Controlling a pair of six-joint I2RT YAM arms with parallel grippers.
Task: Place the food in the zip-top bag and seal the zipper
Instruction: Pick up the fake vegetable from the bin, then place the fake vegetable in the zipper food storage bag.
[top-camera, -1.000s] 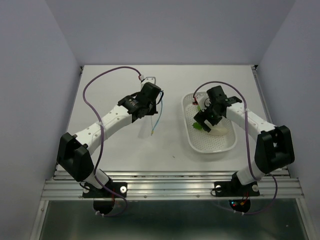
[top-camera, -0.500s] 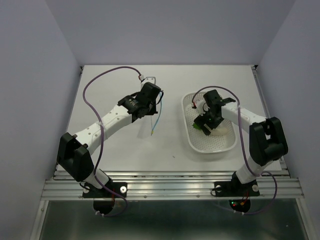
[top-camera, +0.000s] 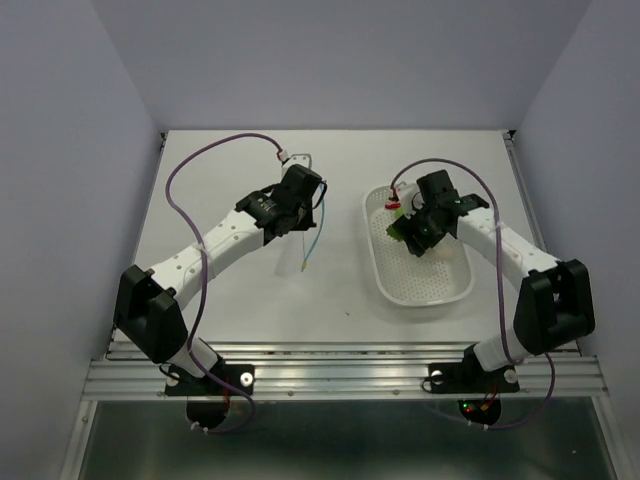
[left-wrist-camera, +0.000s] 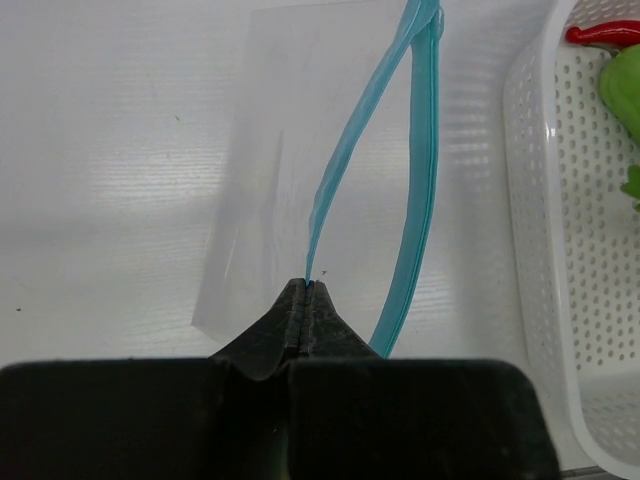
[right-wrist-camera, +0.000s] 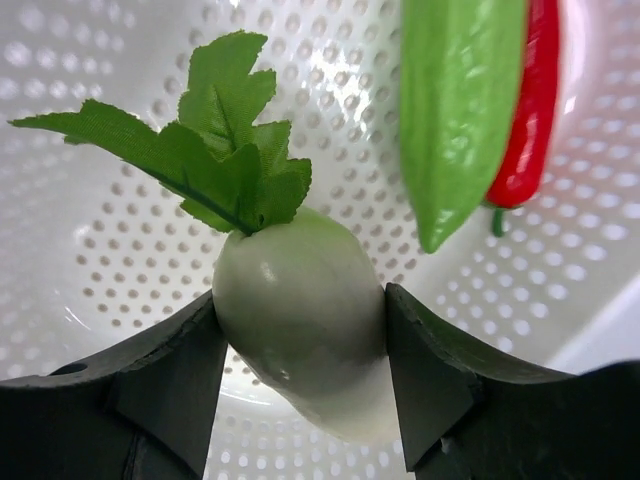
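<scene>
On a white bench (top-camera: 250, 300), two robot arms work side by side, the left one reaching over open tabletop and the right one dipping into a white perforated basket (top-camera: 430, 292) on the right half. A clear zip-top bag (left-wrist-camera: 270, 180) sits left of the basket, near it but apart from it. Its mouth is parted, the two halves of the light blue zipper (left-wrist-camera: 425, 180) bowing away from each other and meeting at the far corner. The left gripper (left-wrist-camera: 303, 290) is clenched on the nearer end of one zipper half. Inside the basket, the right gripper (right-wrist-camera: 301, 330) grasps the white radish (right-wrist-camera: 290, 300), one finger pressed to each flank and the green leafy top pointing away from the wrist. Whether the radish is clear of the basket floor cannot be told. Beyond it lies the green cucumber-like piece (right-wrist-camera: 460, 110), and the thin red chili (right-wrist-camera: 535, 110) lies touching its side.
</scene>
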